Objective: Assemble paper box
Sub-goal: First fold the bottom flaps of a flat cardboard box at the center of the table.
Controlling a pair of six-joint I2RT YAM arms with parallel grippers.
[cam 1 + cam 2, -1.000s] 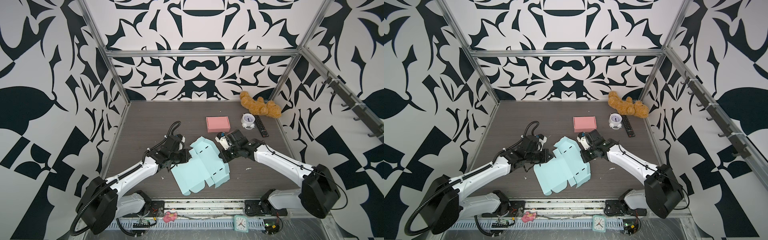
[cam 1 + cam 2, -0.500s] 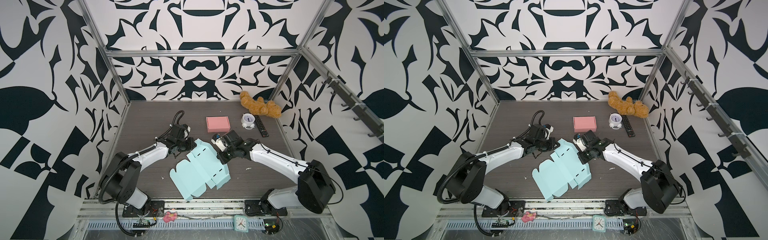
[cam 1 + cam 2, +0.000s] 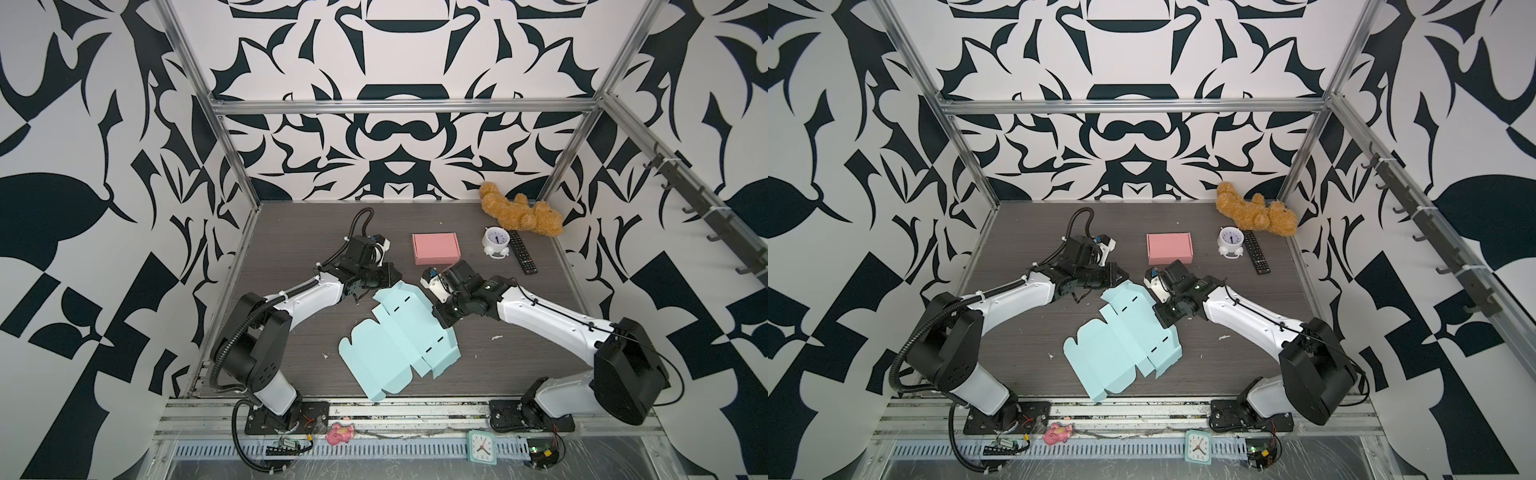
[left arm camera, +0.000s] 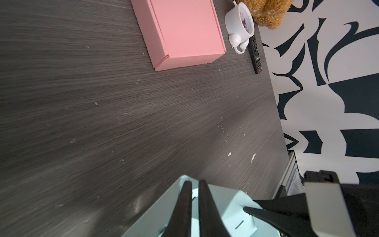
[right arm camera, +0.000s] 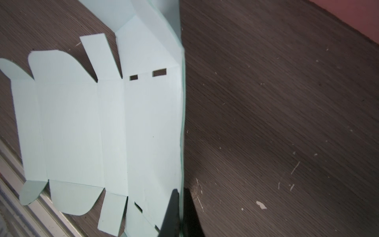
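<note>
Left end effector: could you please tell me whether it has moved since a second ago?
Yes; the left end effector has moved back, closer to the pink box.

Bright, even light, soft shadows on the table (image 4: 235, 123), faint glare patch, top views sharp, wrist-view foregrounds blurred.

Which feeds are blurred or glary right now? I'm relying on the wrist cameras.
Left wrist view: dark wood-grain table smeared, small glare patch near the left end effector; pink cardboard box is sharp. Right wrist view: flat light-blue cardboard box blank looks washed out, creases readable; pink box corner out of focus. Top views: crisp, evenly lit.
</note>
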